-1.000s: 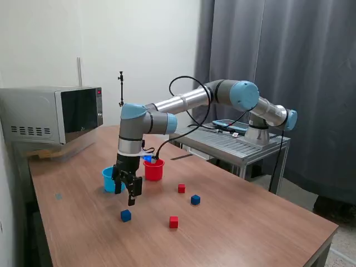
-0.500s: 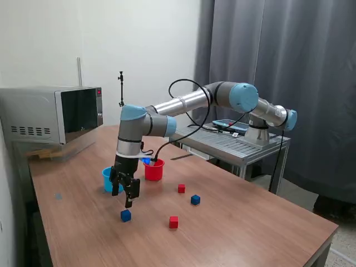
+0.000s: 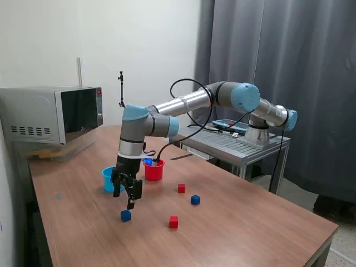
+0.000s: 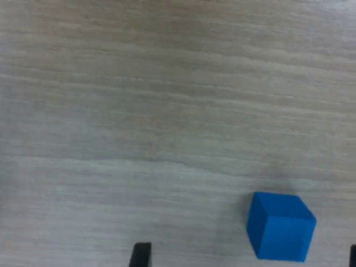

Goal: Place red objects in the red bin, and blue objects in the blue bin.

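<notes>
Since half a second ago we have shifted our gripper [image 3: 127, 193] slightly toward the exterior view's right, and it hangs above the table [image 3: 250, 222] with nothing between its fingers. We see the jaws spread wide: in the wrist view one dark fingertip [image 4: 141, 255] shows at one edge and the other just peeks in at the far corner, with a blue cube [image 4: 280, 226] lying on the wood between them, nearer the second finger.

In the exterior view that blue cube [image 3: 126, 215] sits on the table just below the gripper, not touching it. A second blue cube [image 3: 195, 199] lies well to the exterior view's right, near a red cube [image 3: 181, 188]. Another red cube [image 3: 173, 222] rests closer to the camera. Our arm partly hides the blue cup [image 3: 108, 179], and the red cup [image 3: 153, 169] stands just beside it. We cannot tell what the blue thing at the red cup's rim is.
</notes>
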You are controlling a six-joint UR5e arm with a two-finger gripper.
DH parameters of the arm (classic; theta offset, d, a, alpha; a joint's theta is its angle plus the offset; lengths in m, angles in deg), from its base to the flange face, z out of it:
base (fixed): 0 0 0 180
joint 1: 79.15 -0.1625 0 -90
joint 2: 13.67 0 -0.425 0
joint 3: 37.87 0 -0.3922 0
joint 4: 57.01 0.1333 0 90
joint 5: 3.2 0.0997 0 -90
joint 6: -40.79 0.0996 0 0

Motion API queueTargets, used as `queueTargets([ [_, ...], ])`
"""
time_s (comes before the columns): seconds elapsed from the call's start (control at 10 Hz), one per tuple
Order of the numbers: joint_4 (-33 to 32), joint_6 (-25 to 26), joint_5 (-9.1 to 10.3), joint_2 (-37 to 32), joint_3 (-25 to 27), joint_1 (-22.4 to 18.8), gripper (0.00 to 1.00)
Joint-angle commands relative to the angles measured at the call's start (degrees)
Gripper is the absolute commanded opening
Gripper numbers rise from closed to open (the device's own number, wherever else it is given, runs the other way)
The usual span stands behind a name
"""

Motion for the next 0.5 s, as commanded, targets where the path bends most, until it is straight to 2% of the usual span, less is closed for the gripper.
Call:
queueTargets([
  [0.0,-0.09,0.11,0.04,0.42,0.05,-0.16,1.00],
  [0.4,-0.70,0.11,0.75,1.21,-0.21,-0.42,1.00],
])
